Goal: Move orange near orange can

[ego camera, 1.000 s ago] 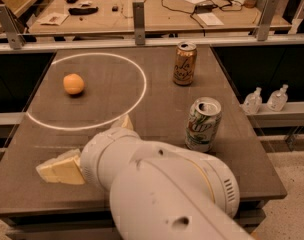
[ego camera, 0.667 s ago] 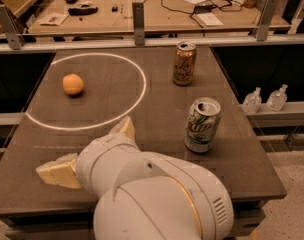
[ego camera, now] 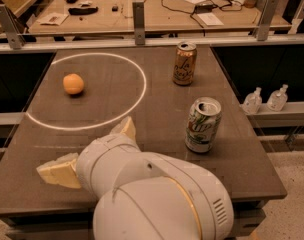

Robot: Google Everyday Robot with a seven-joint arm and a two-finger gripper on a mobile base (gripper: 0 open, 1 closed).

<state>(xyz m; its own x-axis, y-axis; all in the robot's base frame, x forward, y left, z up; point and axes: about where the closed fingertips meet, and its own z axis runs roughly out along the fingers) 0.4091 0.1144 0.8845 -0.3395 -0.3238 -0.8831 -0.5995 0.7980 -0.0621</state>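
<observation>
- Gripper (ego camera: pixel 84 149) low over the near edge of the table (ego camera: pixel 162 104), spread wide, holding nothing
- White-and-green can (ego camera: pixel 202 125) close on its right, liable to be clipped if the arm swings that way
- Orange (ego camera: pixel 73 83) ahead and slightly left, well apart, likely to roll off if nudged off-centre
- Orange can (ego camera: pixel 184 63) farthest, ahead right, easily toppled by crowding it at release

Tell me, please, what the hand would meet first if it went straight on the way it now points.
Probably the table top: the open hand, low at the near left of the table, points roughly toward it, though depth is unclear.
</observation>
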